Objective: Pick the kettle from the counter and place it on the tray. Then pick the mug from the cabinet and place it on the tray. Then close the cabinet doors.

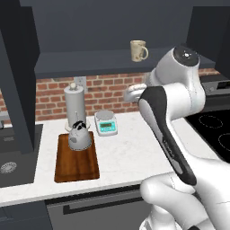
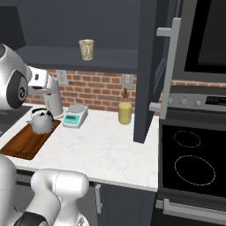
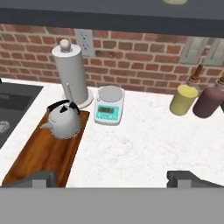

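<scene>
The grey kettle (image 1: 80, 137) (image 2: 42, 120) (image 3: 63, 120) stands on the far end of the brown wooden tray (image 1: 76, 168) (image 2: 22, 145) (image 3: 39, 162) on the white counter (image 1: 130, 148). The cream mug (image 1: 138, 50) (image 2: 86, 49) sits on the shelf of the open cabinet (image 1: 103, 63). One cabinet door (image 1: 18, 76) stands open at the left, the other (image 2: 150, 66) at the right. My gripper (image 3: 111, 179) hangs open and empty above the counter, to the right of the tray and below the shelf.
A paper-towel roll (image 1: 75, 105) and a small scale (image 1: 106, 122) stand behind the tray. A yellow bottle (image 2: 125, 113) and a maroon bottle (image 3: 208, 101) sit by the brick wall. The sink (image 1: 9, 157) lies left, the stove (image 2: 194, 159) right.
</scene>
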You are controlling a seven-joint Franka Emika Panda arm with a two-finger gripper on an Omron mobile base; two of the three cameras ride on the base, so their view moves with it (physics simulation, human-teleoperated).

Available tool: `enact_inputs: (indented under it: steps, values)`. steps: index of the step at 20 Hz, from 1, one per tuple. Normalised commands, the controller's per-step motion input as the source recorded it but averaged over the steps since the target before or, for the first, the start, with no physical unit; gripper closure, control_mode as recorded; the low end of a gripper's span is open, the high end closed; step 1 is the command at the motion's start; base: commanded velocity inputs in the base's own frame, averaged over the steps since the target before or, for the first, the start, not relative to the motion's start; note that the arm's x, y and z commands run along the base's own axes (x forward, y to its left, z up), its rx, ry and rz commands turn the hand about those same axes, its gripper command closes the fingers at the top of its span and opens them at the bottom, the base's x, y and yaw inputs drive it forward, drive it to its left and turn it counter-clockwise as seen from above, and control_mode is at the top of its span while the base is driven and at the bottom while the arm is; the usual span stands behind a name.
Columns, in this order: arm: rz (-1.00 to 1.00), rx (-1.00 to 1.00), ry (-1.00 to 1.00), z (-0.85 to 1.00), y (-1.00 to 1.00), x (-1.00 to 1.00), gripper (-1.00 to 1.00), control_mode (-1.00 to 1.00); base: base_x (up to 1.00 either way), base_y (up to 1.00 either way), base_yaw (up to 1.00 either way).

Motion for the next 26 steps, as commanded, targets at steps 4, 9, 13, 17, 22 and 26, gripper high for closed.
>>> enact_inputs:
  steps: [4, 9, 13, 17, 22, 26]
  values:
    - [0.18, 0.00, -0.09, 0.43, -0.45, -0.02, -1.00, -1.00, 0.00, 0.00, 0.00]
    - [0.13, 0.00, -0.13, 0.43, -0.40, 0.00, -1.00, -1.00, 0.00, 0.00, 0.00]
    - [0.09, 0.00, -0.21, 0.47, -0.46, 0.00, -1.00, -1.00, 0.00, 0.00, 0.00]
    - [0.02, 0.00, -0.06, 0.28, -0.37, 0.24, -1.00, -1.00, 0.00, 0.00, 0.00]
    - [0.00, 0.00, -0.02, 0.10, -0.28, 0.48, -1.00, -1.00, 0.00, 0.00, 0.00]
    - [0.00, 0.02, 0.00, 0.20, -0.25, 0.43, -1.00, -1.00, 0.00, 0.00, 0.00]
